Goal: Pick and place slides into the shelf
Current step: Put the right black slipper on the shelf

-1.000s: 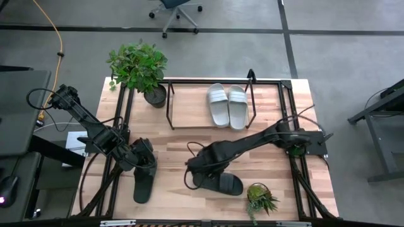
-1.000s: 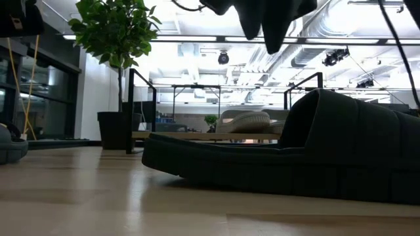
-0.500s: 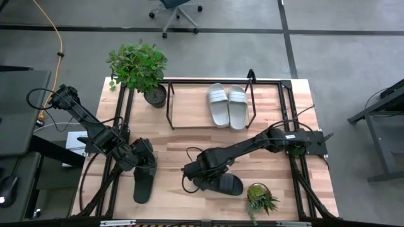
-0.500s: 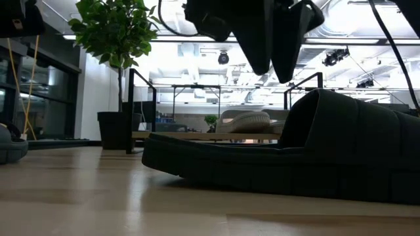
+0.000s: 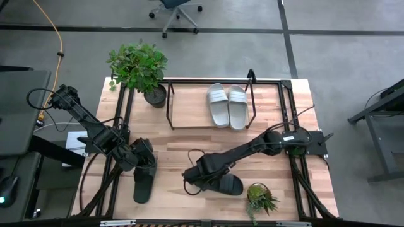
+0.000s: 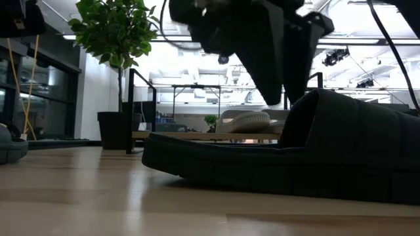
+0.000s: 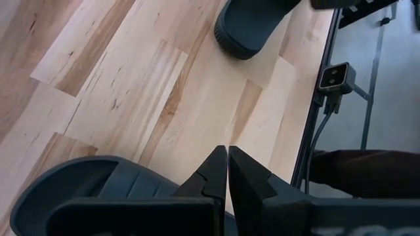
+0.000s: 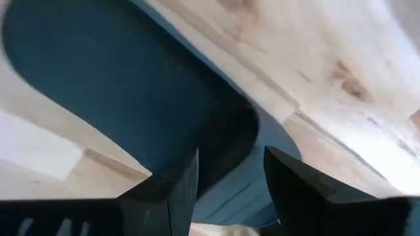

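Two light grey slides (image 5: 228, 105) lie side by side on the board of the shelf (image 5: 189, 116) at the far middle; they also show in the low view (image 6: 249, 121). A black slide (image 5: 141, 188) lies at the near left, with my left gripper (image 5: 145, 165) shut over its far end (image 7: 85, 190). A second black slide (image 5: 228, 184) lies flat near the front middle. My right gripper (image 5: 198, 174) is open just above its left part (image 8: 131, 98), its fingers (image 6: 279, 72) pointing down beside the strap (image 6: 328, 124). My left gripper is shut over the left black slide's strap end (image 7: 131, 196), its fingers slanting down toward the table. The gripper does not touch the slide.
A large potted plant (image 5: 137, 66) stands at the far left beside the shelf. A small potted plant (image 5: 260, 198) stands at the near right, close to the right black slide. Bare wood lies between the two black slides (image 7: 197, 98) and in the shelf's left half.
My right gripper has gone down, from above the right black slide to close over its sole beside the strap, staying open. The slides have kept still.
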